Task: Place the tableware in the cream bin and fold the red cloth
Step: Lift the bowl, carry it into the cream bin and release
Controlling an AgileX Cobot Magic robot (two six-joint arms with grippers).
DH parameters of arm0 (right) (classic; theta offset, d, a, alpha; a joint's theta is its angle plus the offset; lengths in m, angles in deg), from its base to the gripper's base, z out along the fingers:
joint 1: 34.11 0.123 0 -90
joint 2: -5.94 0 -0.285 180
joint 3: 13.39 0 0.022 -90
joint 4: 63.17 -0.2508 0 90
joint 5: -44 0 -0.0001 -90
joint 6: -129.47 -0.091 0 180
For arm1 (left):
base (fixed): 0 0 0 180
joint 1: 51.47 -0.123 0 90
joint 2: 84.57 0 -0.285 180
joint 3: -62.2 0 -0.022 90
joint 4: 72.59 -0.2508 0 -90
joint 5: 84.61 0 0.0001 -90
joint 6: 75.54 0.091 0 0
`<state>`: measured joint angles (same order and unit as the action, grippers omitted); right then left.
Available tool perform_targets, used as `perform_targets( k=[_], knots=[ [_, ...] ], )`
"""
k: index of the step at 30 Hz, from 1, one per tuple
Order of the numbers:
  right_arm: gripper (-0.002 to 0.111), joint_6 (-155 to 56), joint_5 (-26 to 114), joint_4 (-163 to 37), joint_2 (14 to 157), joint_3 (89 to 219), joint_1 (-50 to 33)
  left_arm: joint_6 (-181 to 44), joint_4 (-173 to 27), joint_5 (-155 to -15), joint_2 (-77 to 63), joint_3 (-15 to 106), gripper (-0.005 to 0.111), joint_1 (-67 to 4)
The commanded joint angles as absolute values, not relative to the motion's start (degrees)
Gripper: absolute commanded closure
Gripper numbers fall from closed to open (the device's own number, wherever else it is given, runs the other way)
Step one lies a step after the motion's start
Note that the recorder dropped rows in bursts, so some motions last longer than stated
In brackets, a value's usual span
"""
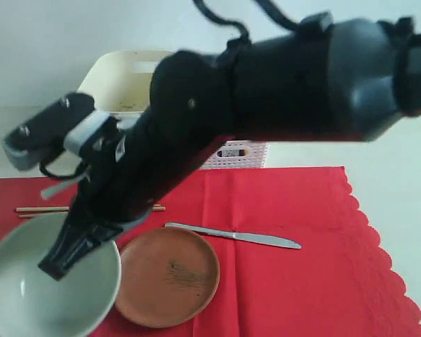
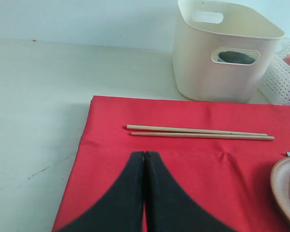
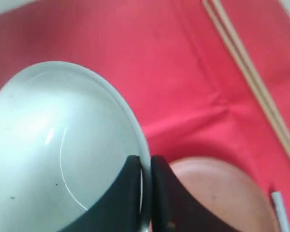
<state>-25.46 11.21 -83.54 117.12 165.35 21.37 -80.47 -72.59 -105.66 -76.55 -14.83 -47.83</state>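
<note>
The pale green bowl (image 1: 28,295) (image 3: 53,145) is at the front left of the red cloth (image 1: 288,281), its rim overlapping the round brown plate (image 1: 170,275) (image 3: 217,193). My right gripper (image 1: 56,265) (image 3: 145,162) has reached across and is shut on the bowl's rim, one finger inside and one outside. The silver knife (image 1: 238,236) lies behind the plate. The wooden chopsticks (image 1: 35,209) (image 2: 198,132) lie side by side toward the cream bin (image 1: 123,81) (image 2: 222,63). My left gripper (image 2: 145,154) is shut and empty, well back from the chopsticks. Cup and spoon are out of view.
A white lattice basket (image 1: 238,154) (image 2: 285,77) stands beside the cream bin, off the cloth. Something dark shows through the bin's handle cut-out (image 2: 234,57). The right arm (image 1: 281,77) blocks much of the exterior view. Bare pale table (image 2: 34,121) lies beyond the cloth's left edge.
</note>
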Motion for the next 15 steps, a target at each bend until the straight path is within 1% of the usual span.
perform_targets(
  k=[1, 5, 10, 15],
  knots=[
    [0.108, -24.9, 12.3, -82.4, 112.9, 170.1, 19.2, -80.4, -71.9, -105.1, -76.8, -15.0, 0.107, -47.5],
    [0.108, -25.7, 13.8, -82.4, 112.6, 175.2, 15.6, -80.4, -71.9, -105.1, -76.8, -15.0, 0.107, -47.5],
    [0.108, -30.2, 19.9, -82.4, 113.8, 180.0, 10.5, -80.4, -71.9, -105.1, -76.8, -15.0, 0.107, -47.5],
    [0.108, -31.3, 26.8, -82.4, 117.9, 184.6, 6.1, -80.4, -71.9, -105.1, -76.8, -15.0, 0.107, -47.5]
  ],
)
